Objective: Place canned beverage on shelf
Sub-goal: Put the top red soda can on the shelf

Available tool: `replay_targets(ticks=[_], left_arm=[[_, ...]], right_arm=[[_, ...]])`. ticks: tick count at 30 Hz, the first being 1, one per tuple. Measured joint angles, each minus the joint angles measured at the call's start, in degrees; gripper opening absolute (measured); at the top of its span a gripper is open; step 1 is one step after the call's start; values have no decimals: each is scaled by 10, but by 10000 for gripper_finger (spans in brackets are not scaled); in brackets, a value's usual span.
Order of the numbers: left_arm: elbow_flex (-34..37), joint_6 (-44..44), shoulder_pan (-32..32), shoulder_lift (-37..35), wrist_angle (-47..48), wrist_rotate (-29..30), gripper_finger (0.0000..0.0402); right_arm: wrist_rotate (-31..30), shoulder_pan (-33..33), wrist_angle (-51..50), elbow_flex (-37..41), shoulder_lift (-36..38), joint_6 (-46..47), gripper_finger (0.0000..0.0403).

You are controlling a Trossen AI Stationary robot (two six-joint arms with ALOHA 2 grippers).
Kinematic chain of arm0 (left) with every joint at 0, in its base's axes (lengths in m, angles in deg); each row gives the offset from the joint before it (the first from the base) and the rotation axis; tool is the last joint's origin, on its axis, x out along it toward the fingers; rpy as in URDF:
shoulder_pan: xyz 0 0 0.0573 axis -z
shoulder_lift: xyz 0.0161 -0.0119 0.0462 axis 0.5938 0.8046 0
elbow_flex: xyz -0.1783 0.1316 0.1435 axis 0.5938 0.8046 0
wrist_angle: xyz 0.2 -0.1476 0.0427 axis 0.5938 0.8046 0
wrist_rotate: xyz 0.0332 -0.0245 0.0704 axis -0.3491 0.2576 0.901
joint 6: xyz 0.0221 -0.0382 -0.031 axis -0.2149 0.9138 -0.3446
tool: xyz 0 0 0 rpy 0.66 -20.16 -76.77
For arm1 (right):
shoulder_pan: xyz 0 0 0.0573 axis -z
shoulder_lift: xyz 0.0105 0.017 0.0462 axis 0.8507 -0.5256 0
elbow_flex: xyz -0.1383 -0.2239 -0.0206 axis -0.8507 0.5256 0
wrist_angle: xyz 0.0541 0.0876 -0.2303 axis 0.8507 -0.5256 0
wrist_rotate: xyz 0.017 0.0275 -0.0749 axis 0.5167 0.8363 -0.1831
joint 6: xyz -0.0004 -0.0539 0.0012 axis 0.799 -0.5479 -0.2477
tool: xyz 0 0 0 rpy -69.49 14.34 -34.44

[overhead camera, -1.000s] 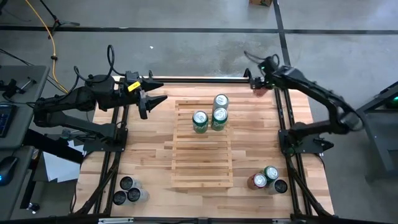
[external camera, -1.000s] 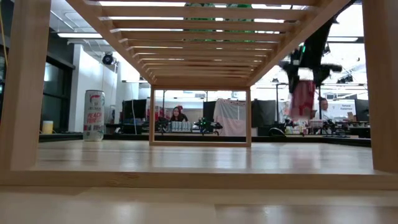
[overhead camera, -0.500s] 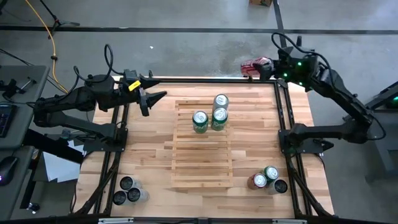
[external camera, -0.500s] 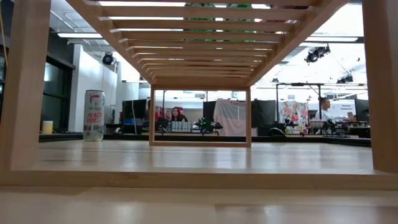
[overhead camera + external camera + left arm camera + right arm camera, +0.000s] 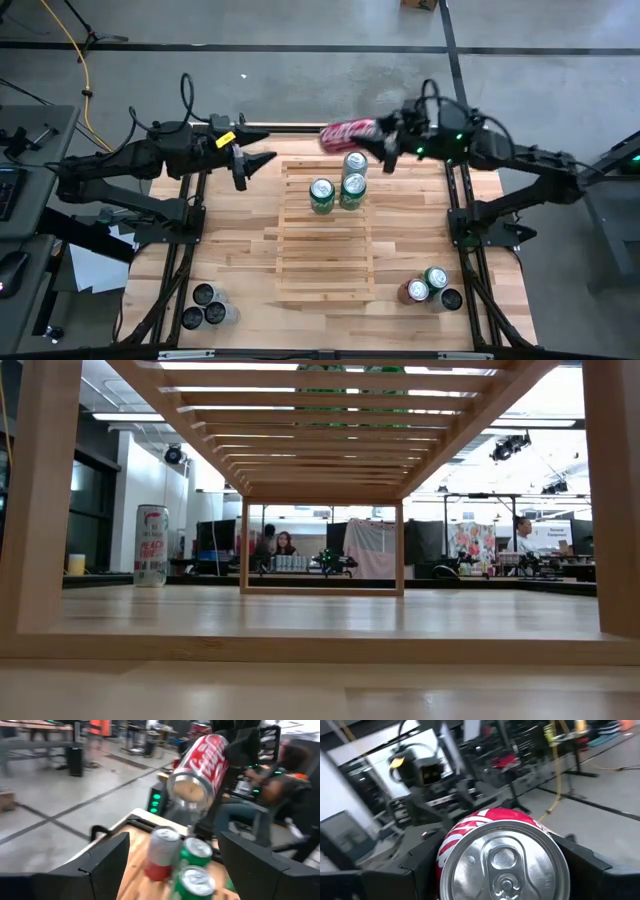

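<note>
My right gripper [image 5: 385, 138] is shut on a red can [image 5: 349, 132], held lying over the far end of the slatted wooden shelf [image 5: 325, 245]. The can also shows in the left wrist view [image 5: 201, 760] and the right wrist view [image 5: 502, 862]. Three cans stand on their bases on the shelf's far part: two green [image 5: 321, 195] [image 5: 352, 188] and one silver-topped [image 5: 355, 162]. My left gripper [image 5: 258, 160] is open and empty at the table's far left, left of the shelf. No gripper shows in the low view. My right gripper pinches the red can's side wall [image 5: 445, 845] between its two fingers [image 5: 422, 862], one on each opposite side. The fingers lie along the can, coming level from the table's right. The can's tab end faces the wrist, its base [image 5: 189, 787] points toward the table's left. It is clear of the shelf.
Three dark-topped cans [image 5: 207, 305] stand at the table's near left corner and one more [image 5: 430, 287], with a red can and a green can, at the near right. A white can [image 5: 151, 545] stands on the table in the low view. The shelf's near slats [image 5: 325, 275] are bare.
My right gripper has risen from the table's far right corner and swung toward the table's left, to above the shelf's far end. The red can has turned from hanging upright to lying about level. My left gripper has shifted slightly toward the shelf.
</note>
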Motion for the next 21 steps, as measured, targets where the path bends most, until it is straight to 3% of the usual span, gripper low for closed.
replay_targets(ticks=[9, 16, 21], left_arm=[[-11, -10, 3, 53, -58, -124, 294], [-48, -63, 31, 91, -51, -129, 294], [-95, -42, 44, 115, 21, -134, 294]], right_arm=[[15, -66, 30, 0, -58, 5, 285], [19, -106, 39, 0, -83, 5, 285], [19, -119, 38, 0, -90, 0, 285]])
